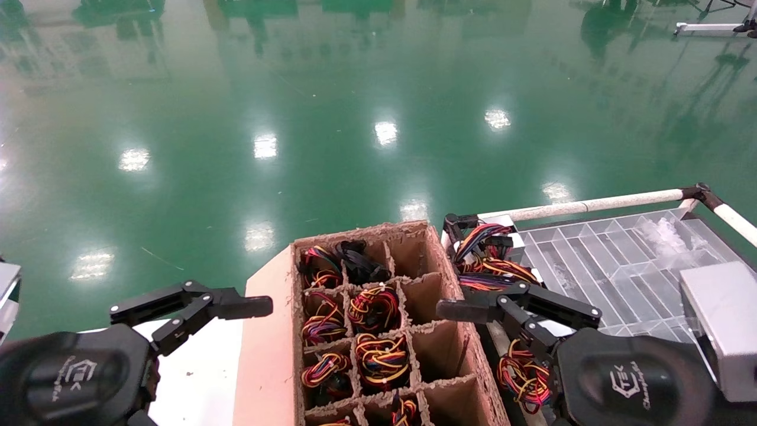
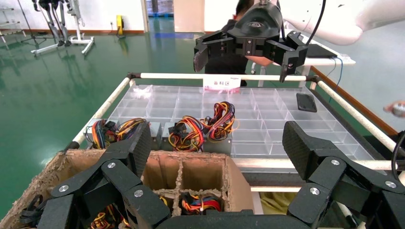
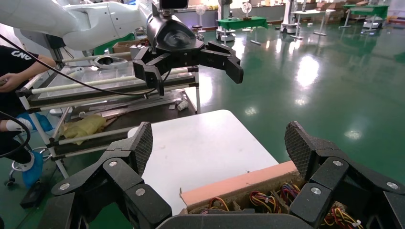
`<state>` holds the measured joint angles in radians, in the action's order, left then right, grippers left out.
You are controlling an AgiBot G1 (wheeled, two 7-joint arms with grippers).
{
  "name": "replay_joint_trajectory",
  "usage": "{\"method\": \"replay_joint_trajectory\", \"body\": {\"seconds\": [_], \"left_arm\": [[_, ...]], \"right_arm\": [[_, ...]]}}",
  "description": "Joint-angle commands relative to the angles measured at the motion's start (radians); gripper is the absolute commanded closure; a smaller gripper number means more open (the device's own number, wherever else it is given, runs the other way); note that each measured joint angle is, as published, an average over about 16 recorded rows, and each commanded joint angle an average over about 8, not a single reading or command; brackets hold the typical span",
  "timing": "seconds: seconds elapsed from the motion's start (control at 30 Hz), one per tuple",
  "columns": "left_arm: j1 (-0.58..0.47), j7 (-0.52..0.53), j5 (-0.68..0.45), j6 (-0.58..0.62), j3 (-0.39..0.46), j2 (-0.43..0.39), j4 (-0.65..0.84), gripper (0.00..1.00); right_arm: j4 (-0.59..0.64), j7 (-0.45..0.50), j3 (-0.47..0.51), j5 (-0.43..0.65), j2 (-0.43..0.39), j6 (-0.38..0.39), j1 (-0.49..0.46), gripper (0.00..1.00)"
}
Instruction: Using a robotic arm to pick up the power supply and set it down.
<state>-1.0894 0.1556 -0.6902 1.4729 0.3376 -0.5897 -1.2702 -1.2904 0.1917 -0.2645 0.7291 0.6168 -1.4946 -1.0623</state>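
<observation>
You look down on a glossy green floor (image 1: 355,118) that fills the far half of your head view. Nearer you stands a cardboard crate (image 1: 378,319) split by dividers into cells. Most cells of its left and middle columns hold coiled wire bundles (image 1: 372,307), while the cells of the right column look bare. A pink flap (image 1: 266,349) runs along the crate's left edge, with a white table (image 1: 201,378) beside it.

To the right of the crate sits a clear plastic tray (image 1: 621,260) of long compartments, framed by a white rail (image 1: 591,205) along its far edge. At the tray's left edge, close to the crate, lie power supplies (image 2: 191,136): grey boxes with thick red, yellow, orange and black wires heaped on top. Your left wrist view shows them in a row along that edge, none of them lifted.

Your right gripper (image 1: 491,307) hangs over the gap between the crate's right edge and the tray's left edge, just nearer you than the power supplies. Its jaws are spread wide and hold nothing. More loose wires (image 1: 520,373) show under its wrist.

Your left gripper (image 1: 195,310) hovers over the white table, off the crate's left edge. Its jaws too are spread apart and hold nothing.
</observation>
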Motion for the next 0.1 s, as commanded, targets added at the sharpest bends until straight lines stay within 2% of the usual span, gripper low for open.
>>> {"method": "replay_joint_trajectory", "body": {"seconds": [0.03, 0.1], "left_arm": [[0.000, 0.000, 0.000, 0.000, 0.000, 0.000, 0.000, 0.00], [0.000, 0.000, 0.000, 0.000, 0.000, 0.000, 0.000, 0.00]], "right_arm": [[-0.005, 0.003, 0.013, -0.002, 0.005, 0.001, 0.010, 0.00], [-0.005, 0.003, 0.012, -0.002, 0.004, 0.001, 0.009, 0.00]]}}
